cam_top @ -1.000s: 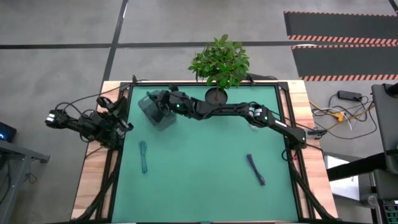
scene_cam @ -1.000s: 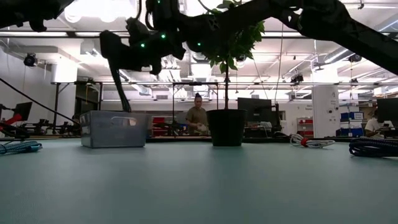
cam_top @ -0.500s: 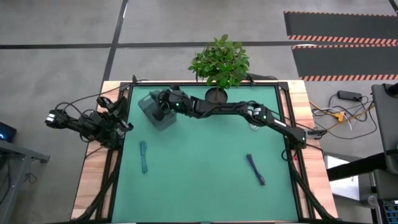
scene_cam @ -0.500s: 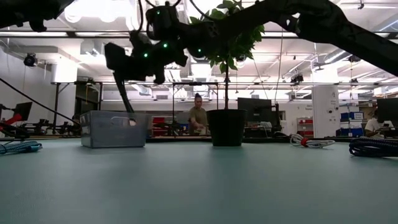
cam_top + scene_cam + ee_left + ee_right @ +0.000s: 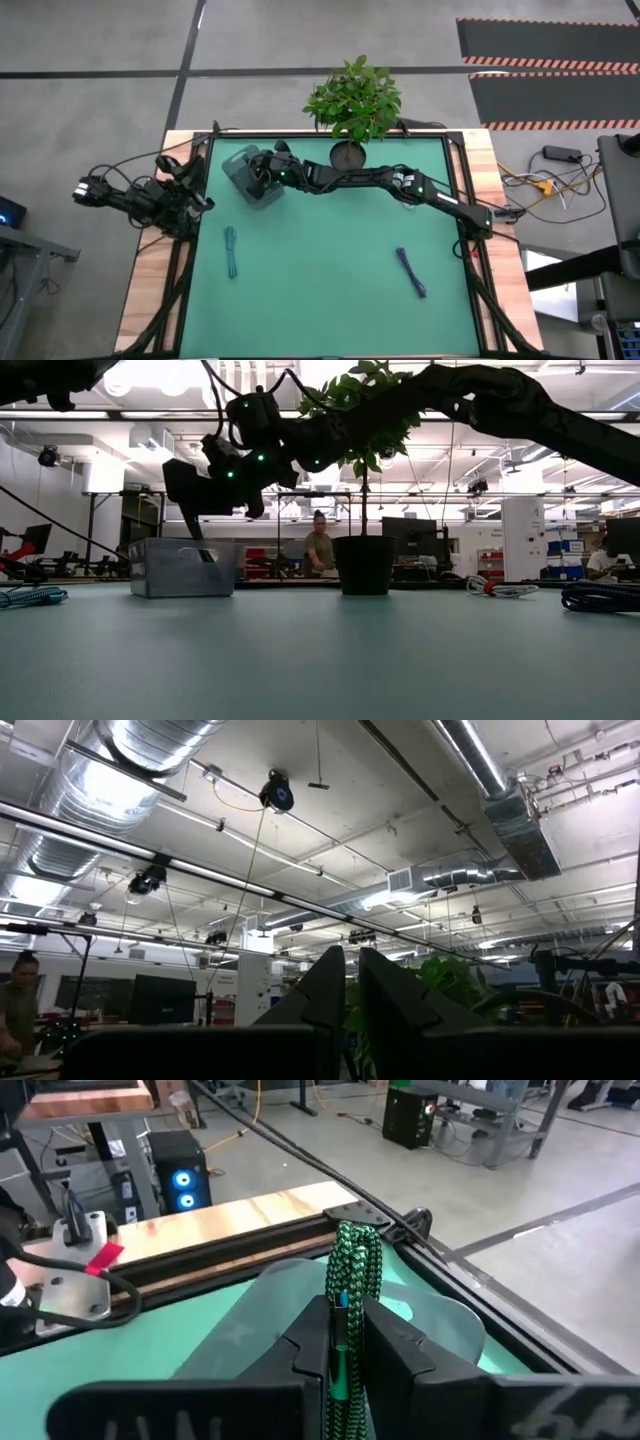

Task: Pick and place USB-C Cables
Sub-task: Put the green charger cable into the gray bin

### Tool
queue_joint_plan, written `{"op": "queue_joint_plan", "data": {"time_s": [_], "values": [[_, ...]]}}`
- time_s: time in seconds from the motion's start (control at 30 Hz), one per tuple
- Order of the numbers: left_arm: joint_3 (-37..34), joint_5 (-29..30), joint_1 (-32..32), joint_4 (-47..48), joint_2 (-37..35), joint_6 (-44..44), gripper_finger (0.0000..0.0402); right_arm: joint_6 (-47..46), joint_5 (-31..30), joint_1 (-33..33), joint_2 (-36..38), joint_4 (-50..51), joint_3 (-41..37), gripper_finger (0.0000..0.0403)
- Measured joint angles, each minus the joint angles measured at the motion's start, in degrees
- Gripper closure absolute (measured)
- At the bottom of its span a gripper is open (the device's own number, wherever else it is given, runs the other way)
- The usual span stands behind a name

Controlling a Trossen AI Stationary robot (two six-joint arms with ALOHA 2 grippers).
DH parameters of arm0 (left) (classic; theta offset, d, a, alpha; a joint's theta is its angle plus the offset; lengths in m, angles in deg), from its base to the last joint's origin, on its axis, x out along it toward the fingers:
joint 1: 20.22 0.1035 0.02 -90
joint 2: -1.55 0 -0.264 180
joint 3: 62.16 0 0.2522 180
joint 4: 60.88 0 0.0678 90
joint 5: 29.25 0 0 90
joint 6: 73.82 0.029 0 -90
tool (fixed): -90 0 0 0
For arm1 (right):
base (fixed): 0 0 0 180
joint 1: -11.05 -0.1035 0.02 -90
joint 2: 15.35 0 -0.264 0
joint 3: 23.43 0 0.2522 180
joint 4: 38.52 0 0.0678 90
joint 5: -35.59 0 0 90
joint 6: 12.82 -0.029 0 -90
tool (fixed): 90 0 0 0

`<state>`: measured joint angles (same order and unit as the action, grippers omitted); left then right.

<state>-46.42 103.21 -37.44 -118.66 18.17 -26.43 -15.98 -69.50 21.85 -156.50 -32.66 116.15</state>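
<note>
One green braided USB-C cable bundle (image 5: 352, 1295) sits clamped in my right gripper (image 5: 345, 1342), long axis running out past the fingertips, directly above the grey see-through plastic basket (image 5: 251, 178). My left gripper (image 5: 345, 982), clenched and empty, waits well beyond the basket.

We see a matt, smooth green mat covering the table (image 5: 320, 300), framed by pale, bare wood along both side edges. The green cable (image 5: 355, 1270) in the right hand (image 5: 345, 1342) has a braided, woven-cloth sheath with a rough texture; the hand's 2 fingers look like matt black plastic. The basket (image 5: 181, 567) reads as smooth, see-through grey plastic. The plant pot (image 5: 364, 565) is matt black.
</note>
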Motion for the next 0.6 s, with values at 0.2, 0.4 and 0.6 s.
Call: {"op": "queue_joint_plan", "data": {"time_s": [0.2, 0.4, 0.6], "values": [[0.0, 0.0, 0.0, 0.0, 0.0, 0.0, 0.0382, 0.07, 0.0, 0.0, 0.0, 0.0, 0.0, 0.0374], [0.01, 0.0, 0.0, 0.0, 0.0, 0.0, 0.0382, 0.13, -0.02, 0.0, 0.0, -0.04, -0.01, 0.0374], [0.0, 0.02, 0.0, 0.0, 0.0, 0.0, 0.0382, 0.15, -0.02, 0.0, 0.0, 0.26, 0.0, 0.0374]]}}
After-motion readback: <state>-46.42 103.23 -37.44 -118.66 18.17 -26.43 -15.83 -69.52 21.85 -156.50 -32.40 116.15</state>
